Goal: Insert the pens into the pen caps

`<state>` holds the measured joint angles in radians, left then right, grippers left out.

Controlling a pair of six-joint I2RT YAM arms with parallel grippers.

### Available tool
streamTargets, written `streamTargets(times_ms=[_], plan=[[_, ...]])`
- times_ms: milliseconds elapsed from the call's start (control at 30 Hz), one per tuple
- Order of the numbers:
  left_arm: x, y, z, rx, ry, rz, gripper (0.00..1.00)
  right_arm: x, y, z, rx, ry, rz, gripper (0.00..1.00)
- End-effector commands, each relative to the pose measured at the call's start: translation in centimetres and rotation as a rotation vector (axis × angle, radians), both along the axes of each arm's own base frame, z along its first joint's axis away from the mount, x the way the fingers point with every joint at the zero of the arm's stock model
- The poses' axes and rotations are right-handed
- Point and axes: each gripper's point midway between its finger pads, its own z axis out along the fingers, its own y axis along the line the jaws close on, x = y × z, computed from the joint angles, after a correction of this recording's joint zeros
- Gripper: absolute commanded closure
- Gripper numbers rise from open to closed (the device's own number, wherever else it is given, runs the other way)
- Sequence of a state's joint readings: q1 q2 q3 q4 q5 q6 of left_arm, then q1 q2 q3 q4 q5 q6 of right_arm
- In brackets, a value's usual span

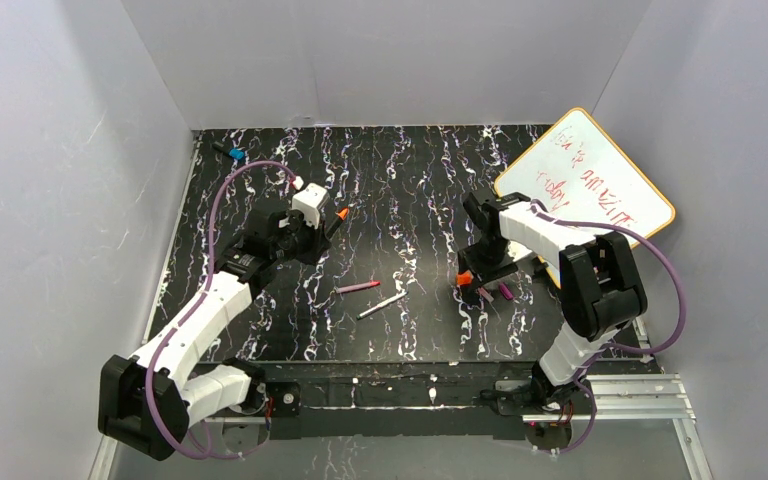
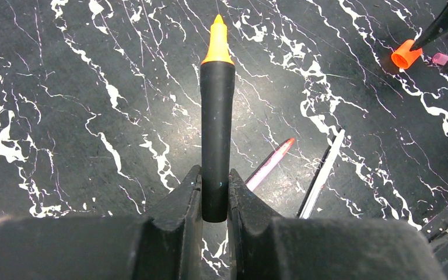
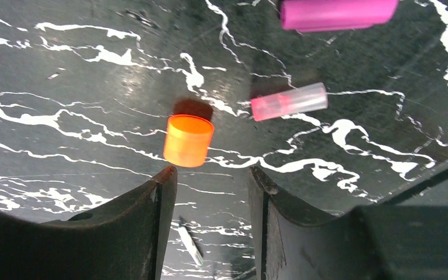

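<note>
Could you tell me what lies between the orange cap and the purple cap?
The pinkish cap lies between the orange cap and the purple cap, clearest in the right wrist view.

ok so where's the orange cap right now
The orange cap sits right of centre in the top view, just beyond the tips of the open right gripper, with the pinkish cap close beside it.

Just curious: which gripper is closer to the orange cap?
Right. The right gripper is open right beside the orange cap; the left gripper, clamping the black pen, is far off.
</note>
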<state>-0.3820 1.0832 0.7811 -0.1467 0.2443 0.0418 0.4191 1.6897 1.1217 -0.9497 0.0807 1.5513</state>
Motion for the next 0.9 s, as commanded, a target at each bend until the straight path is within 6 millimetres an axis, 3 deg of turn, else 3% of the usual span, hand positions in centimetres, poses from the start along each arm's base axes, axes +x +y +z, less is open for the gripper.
streamTargets(times_ms=[0, 233, 633, 767, 867], plan=[[0.3, -0.1, 1.4, 0.009, -0.029, -0.004, 1.0, 2.2, -0.4, -0.2, -0.03, -0.094, -0.042, 0.45], [0.3, -0.1, 1.0, 0.016, -0.019, -0.006, 1.0, 3.3, 0.0, -1.2, -0.022, -0.114, -0.045, 0.49], [0.5, -0.2, 0.3, 0.027, -0.001, -0.01, 1.0, 1.5, -0.1, -2.7, -0.013, -0.055, -0.053, 0.43], [0.5, -0.3, 0.2, 0.028, 0.004, -0.013, 1.0, 1.3, -0.2, -3.1, -0.013, -0.047, -0.055, 0.47], [0.4, -0.4, 0.0, 0.03, 0.009, -0.014, 1.0, 1.2, -0.2, -3.2, -0.013, -0.045, -0.053, 0.58]])
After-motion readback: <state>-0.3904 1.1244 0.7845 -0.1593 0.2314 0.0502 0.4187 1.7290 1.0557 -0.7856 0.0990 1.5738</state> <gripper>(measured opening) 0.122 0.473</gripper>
